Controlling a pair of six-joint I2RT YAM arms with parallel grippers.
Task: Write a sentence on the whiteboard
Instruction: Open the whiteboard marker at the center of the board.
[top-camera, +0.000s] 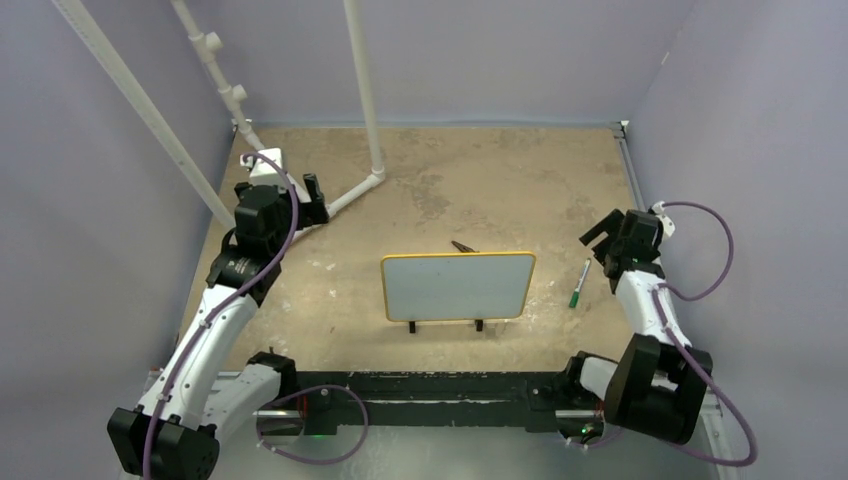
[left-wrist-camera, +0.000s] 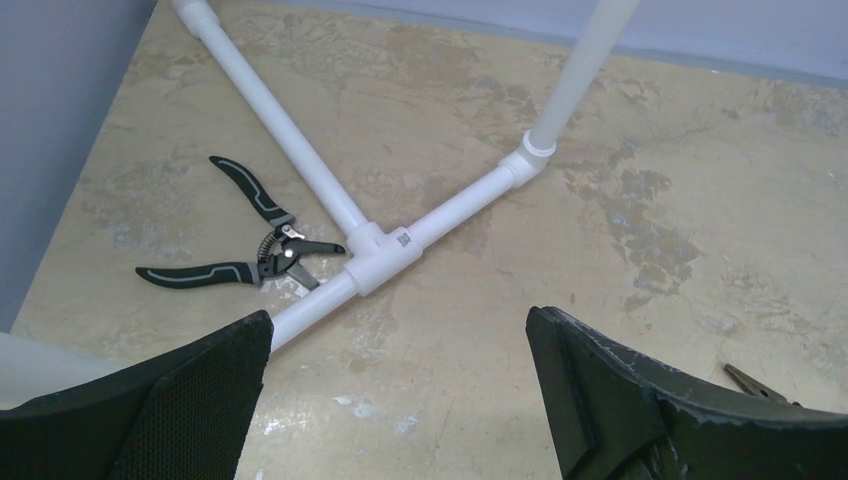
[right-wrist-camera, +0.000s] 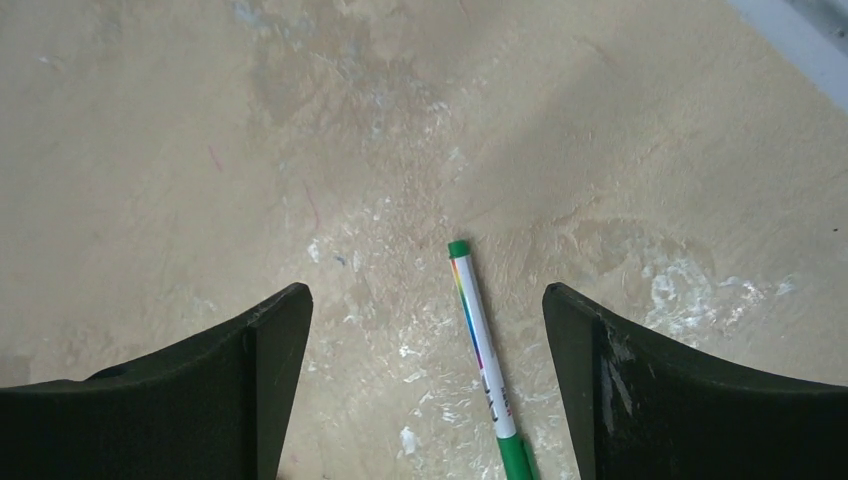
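The whiteboard, white with a thin yellow frame and two black feet, stands at the table's middle; no sentence shows on its face. A green-capped white marker lies on the table right of it, and also shows in the right wrist view between my open fingers, untouched. My right gripper is open above the marker's far end. My left gripper is open and empty at the far left, over bare table near the white pipe joint.
A white PVC pipe frame rises at the back left. Black-handled pruning shears lie beside the pipe. A pair of dark pliers lies just behind the whiteboard. Purple walls close in on three sides.
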